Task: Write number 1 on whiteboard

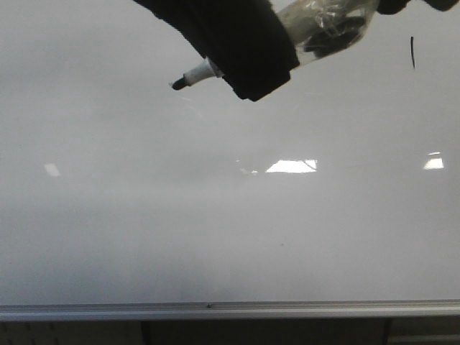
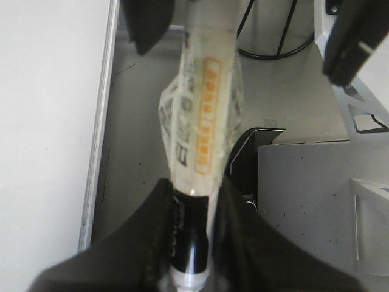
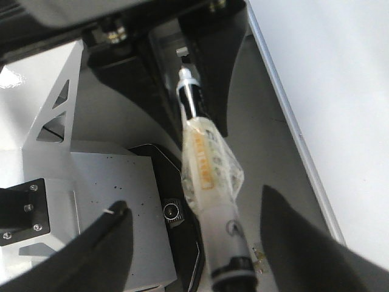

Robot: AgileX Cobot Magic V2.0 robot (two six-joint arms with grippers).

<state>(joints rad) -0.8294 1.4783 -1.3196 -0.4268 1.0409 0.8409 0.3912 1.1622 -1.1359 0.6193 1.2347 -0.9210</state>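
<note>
Your left tool point(image 1: 241, 61) is clamping the marker pen point(image 1: 198, 74) — its black tip hanging high above the whiteboard point(image 1: 215, 230). Your right tool point(image 3: 188, 243) is standing apart. The number 1 point(image 1: 412, 52) is sitting far right. Lowering the tip risks a stray mark — the tape-wrapped barrel may be slipping.

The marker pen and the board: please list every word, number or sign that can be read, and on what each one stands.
"1", as a thin black stroke, on the whiteboard.
Orange label with pale letters on the marker pen: too blurred to read.
Large dark letters on the clear wrapper around the pen: blurred, unreadable.
Small round emblem on the pen barrel, right wrist view: not legible.
</note>
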